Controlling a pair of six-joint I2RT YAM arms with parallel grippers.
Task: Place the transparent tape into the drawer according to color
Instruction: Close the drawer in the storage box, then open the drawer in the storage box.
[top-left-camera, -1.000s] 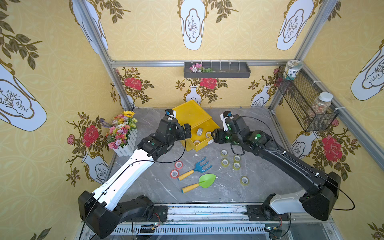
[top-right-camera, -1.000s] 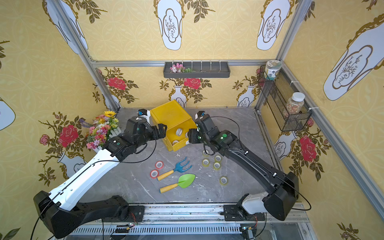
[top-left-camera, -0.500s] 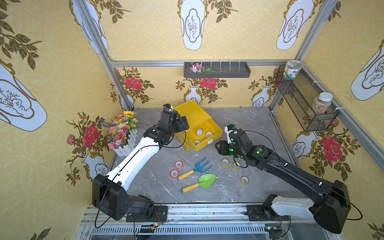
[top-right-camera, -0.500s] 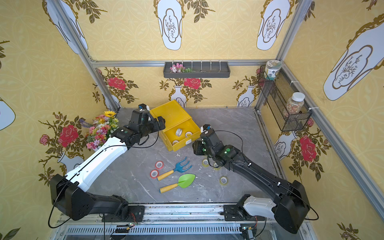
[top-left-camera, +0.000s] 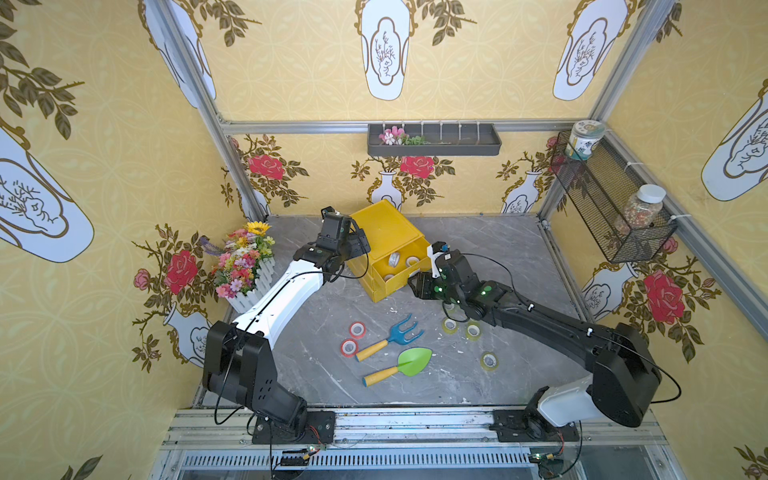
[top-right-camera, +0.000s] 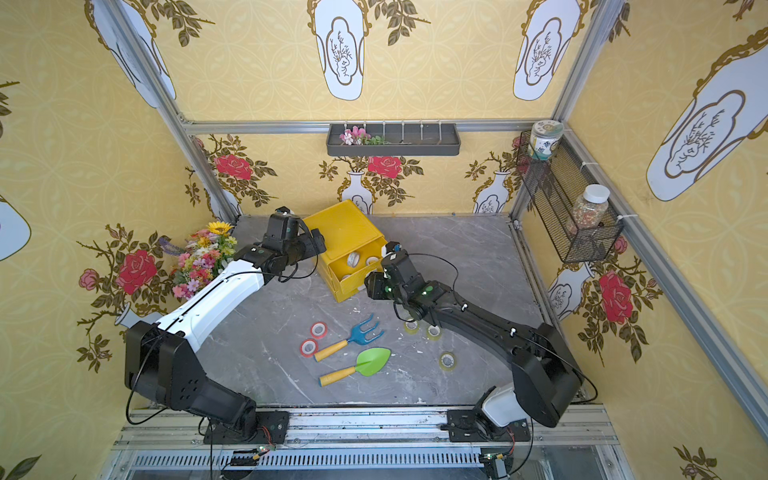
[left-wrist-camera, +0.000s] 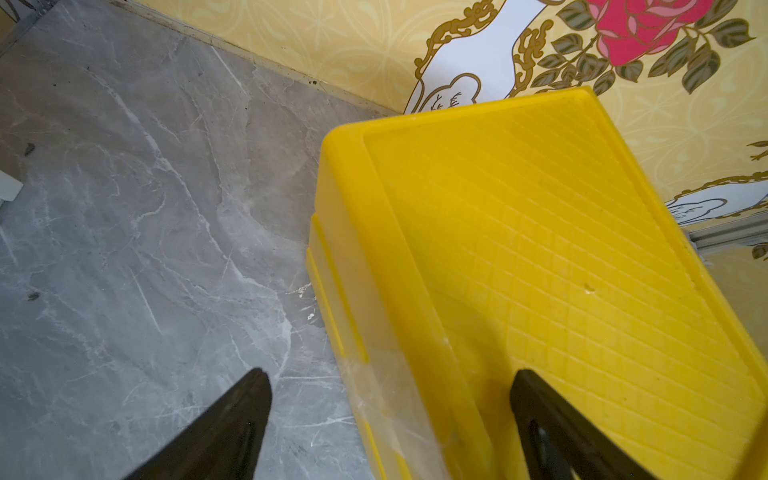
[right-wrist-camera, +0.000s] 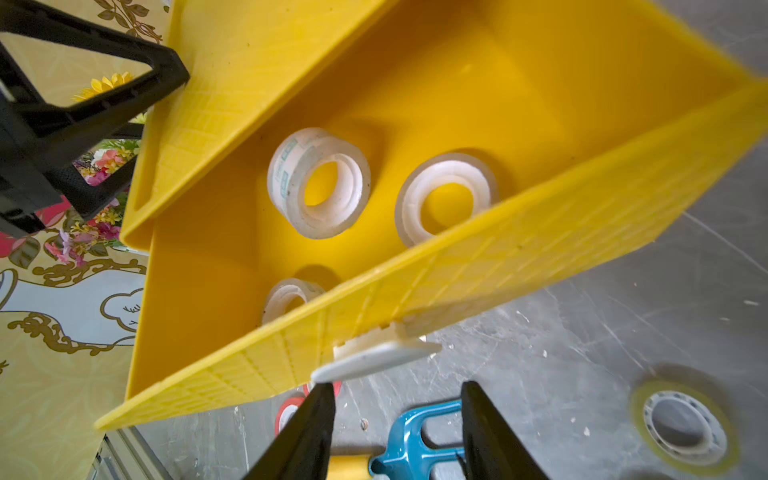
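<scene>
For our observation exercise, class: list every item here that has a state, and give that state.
Drawer: pulled open.
Clear rolls: three, inside drawer.
Red rolls: two, on table.
Yellow-green rolls: lying on table.
Left gripper: open, astride cabinet edge.
Right gripper: half open, at drawer handle.

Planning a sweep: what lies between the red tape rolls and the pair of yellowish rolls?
The blue toy fork, prongs toward the yellowish rolls, handle by the red tape rolls; both top views show it.
</scene>
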